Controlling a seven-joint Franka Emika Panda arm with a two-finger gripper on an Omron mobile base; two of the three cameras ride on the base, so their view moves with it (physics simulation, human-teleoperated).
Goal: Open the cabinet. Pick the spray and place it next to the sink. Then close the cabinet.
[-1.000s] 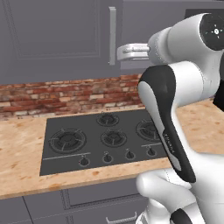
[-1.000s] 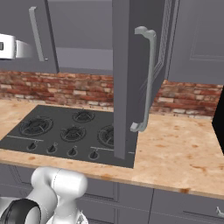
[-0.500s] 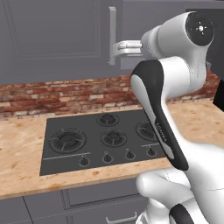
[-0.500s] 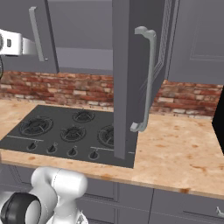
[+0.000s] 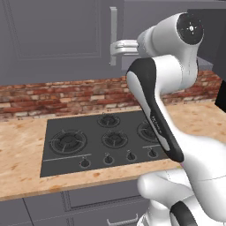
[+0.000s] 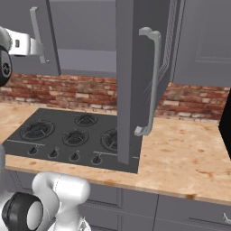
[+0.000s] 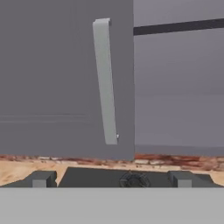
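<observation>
The cabinet's left door (image 5: 57, 31) is shut, and its long silver handle (image 5: 113, 35) runs down the door's right edge. The right door (image 6: 131, 90) stands swung out over the counter, with its handle (image 6: 151, 81) facing right. My gripper (image 5: 115, 47) hangs at the lower part of the left door's handle (image 6: 35, 31), a little in front of it. In the hand view the handle (image 7: 105, 83) rises ahead of my gripper (image 7: 111, 179), whose fingertips (image 7: 41, 178) stand wide apart and hold nothing. The bare cabinet inside (image 7: 179, 87) shows beside the door. The spray is hidden.
A black gas cooktop (image 5: 106, 137) lies in the speckled beige counter (image 6: 180, 149) under the cabinet, with a red brick wall (image 5: 53, 95) behind it. Grey drawers (image 6: 189, 212) run below the counter. A dark block (image 6: 226, 131) cuts in at the far right.
My arm has swung left, and the hand has closed in on the left door's handle. The right door has stayed swung out.
</observation>
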